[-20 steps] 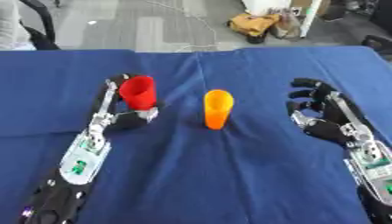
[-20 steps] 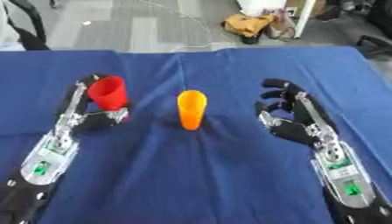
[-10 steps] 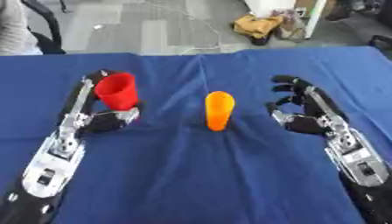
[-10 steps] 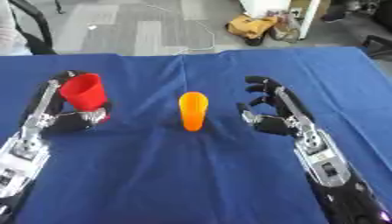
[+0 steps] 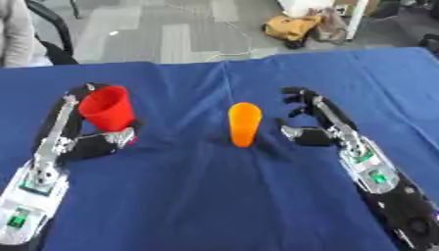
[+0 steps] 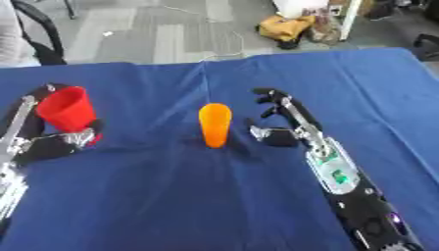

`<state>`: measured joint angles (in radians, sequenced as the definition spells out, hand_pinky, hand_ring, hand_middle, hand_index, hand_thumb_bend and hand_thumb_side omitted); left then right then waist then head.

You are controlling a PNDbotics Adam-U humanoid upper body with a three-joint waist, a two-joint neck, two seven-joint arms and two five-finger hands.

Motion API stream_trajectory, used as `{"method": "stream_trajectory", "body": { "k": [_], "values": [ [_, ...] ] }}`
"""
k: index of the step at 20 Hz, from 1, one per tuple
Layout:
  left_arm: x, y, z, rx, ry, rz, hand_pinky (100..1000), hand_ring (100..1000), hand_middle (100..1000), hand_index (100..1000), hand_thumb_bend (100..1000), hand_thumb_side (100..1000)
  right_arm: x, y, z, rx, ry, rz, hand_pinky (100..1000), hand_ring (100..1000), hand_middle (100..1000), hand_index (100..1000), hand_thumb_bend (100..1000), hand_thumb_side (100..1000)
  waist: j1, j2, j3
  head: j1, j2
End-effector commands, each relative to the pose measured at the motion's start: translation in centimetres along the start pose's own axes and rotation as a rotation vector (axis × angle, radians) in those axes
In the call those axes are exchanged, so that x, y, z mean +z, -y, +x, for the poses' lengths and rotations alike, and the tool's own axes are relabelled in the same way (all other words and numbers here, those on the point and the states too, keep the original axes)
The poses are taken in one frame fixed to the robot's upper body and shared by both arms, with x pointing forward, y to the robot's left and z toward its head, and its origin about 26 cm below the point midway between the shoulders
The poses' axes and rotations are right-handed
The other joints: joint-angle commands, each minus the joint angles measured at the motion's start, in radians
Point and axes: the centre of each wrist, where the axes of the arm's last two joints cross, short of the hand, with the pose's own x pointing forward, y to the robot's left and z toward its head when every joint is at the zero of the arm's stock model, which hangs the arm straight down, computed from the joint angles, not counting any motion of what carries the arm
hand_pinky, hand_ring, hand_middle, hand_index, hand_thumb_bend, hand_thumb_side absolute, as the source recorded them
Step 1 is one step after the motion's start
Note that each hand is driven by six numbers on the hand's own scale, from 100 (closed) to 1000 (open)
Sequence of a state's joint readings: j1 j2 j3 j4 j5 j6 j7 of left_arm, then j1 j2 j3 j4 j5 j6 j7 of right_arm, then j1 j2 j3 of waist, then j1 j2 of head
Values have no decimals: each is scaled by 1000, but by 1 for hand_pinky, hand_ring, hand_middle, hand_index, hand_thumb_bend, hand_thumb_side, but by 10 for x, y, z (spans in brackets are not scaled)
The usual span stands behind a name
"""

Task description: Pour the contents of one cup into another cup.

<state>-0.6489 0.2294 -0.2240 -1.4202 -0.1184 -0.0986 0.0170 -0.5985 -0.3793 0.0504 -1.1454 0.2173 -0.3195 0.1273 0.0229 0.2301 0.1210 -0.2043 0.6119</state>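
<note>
Holding the red cup (image 5: pixel 106 108), your left hand (image 5: pixel 96 143) sits at the left side of the blue tablecloth (image 5: pixel 223 196), with its fingers and thumb curled round the lower part of the cup. You have the cup with its mouth up and leaning slightly; it is raised off the cloth. What the cup contains cannot be made out from either view. Your left forearm runs from the lower left corner up to that hand. The orange cup (image 5: pixel 243 124) stands in the middle of the cloth, narrow end down and wide open end up, well apart from the red cup and untouched by either hand. Your right hand (image 6: pixel 276 128) lies just beside the orange cup on its right, palm turned toward it, fingers spread and only relaxedly bent, thumb pointing at the cup; there is a narrow gap of cloth between thumb and cup and the hand has hold of nothing. Your right forearm runs back to the lower right corner. Beyond the far edge of the table you have grey floor, a yellow and brown bag (image 5: pixel 300 27) and a black chair (image 5: pixel 51 29).
</note>
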Motion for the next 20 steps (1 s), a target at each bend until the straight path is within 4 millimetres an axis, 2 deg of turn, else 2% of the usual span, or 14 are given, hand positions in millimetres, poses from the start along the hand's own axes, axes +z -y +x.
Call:
{"method": "stream_trajectory", "body": {
  "k": [1, 2, 7, 14, 20],
  "values": [
    [-4, -5, 13, -2, 39, 6, 325, 279, 315, 684, 293, 100, -10, 2, 0, 23, 23, 24, 647, 848, 859, 877, 310, 123, 2, -13, 7, -15, -15],
    [-4, -4, 14, 1, 40, 6, 324, 279, 314, 683, 298, 100, -12, 0, 0, 22, 29, 35, 649, 850, 861, 879, 282, 126, 3, -12, 10, -18, -16],
    [-4, -4, 16, 3, 39, 9, 332, 281, 315, 683, 306, 100, -15, -4, 0, 19, 47, 75, 658, 858, 870, 888, 313, 163, 3, -10, 12, -24, -18],
    [-2, -4, 12, -6, 23, 10, 339, 283, 316, 683, 308, 100, -7, 1, -5, 30, 39, 98, 659, 857, 869, 889, 319, 172, -6, -14, 0, -21, -17],
    [-1, -4, 10, -8, 13, 11, 343, 284, 316, 683, 311, 100, -5, 3, -2, 35, 62, 124, 663, 860, 873, 896, 365, 206, -7, -20, -8, -21, -18]
  ]
}}
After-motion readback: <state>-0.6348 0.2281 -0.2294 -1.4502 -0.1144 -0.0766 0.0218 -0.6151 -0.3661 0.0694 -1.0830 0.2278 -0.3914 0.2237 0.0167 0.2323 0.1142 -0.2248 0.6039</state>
